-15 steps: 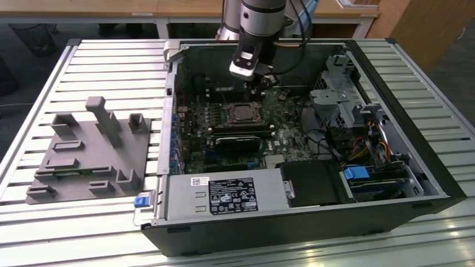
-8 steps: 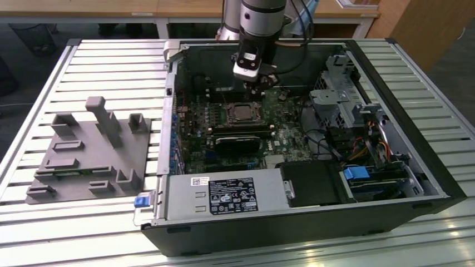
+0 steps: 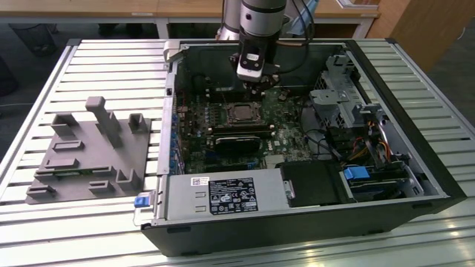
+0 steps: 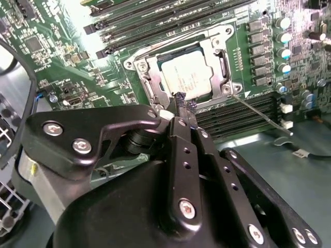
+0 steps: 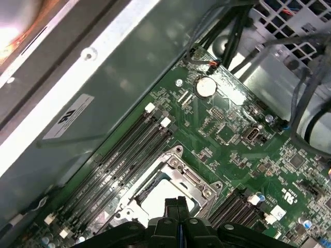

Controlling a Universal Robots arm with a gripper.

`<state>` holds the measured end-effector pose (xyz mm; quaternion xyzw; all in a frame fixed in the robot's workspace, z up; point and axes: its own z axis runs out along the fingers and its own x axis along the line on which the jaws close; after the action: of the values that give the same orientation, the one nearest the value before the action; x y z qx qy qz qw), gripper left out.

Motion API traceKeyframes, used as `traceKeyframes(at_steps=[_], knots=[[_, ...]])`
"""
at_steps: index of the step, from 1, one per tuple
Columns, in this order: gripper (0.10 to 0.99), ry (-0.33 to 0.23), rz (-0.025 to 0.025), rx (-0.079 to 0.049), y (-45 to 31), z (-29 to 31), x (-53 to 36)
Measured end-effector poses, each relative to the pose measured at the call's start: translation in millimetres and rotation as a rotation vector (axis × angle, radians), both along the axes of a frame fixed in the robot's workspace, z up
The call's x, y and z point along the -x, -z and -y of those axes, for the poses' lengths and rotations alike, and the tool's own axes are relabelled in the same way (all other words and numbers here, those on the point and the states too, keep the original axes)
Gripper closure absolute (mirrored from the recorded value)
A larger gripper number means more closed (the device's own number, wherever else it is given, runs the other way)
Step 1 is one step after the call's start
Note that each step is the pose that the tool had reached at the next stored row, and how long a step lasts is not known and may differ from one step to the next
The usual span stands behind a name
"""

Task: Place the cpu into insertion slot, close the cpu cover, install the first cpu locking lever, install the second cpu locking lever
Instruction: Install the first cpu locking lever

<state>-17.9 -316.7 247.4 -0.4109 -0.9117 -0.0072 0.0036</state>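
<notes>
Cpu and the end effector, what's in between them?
Second wrist view: just the rim of the cpu cover lies between the end effector and the cpu.

Probably a lab, slatted metal bench (image 3: 111, 61), opened computer (image 3: 297, 228) (wooden desks (image 3: 186, 6) behind)

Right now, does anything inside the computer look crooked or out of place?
Yes: a thin metal lever sticks out slanted from a corner of the cpu cover, instead of lying tucked alongside it. The cpu sits flat and square under the cover. The claw is shut beside the cover's edge.
</notes>
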Motion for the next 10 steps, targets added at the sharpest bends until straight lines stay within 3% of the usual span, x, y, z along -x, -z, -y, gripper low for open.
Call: traceKeyframes(at_steps=[10], knots=[[0.980, -0.112, 0.0000, 0.000, 0.0, 0.0, 0.0]])
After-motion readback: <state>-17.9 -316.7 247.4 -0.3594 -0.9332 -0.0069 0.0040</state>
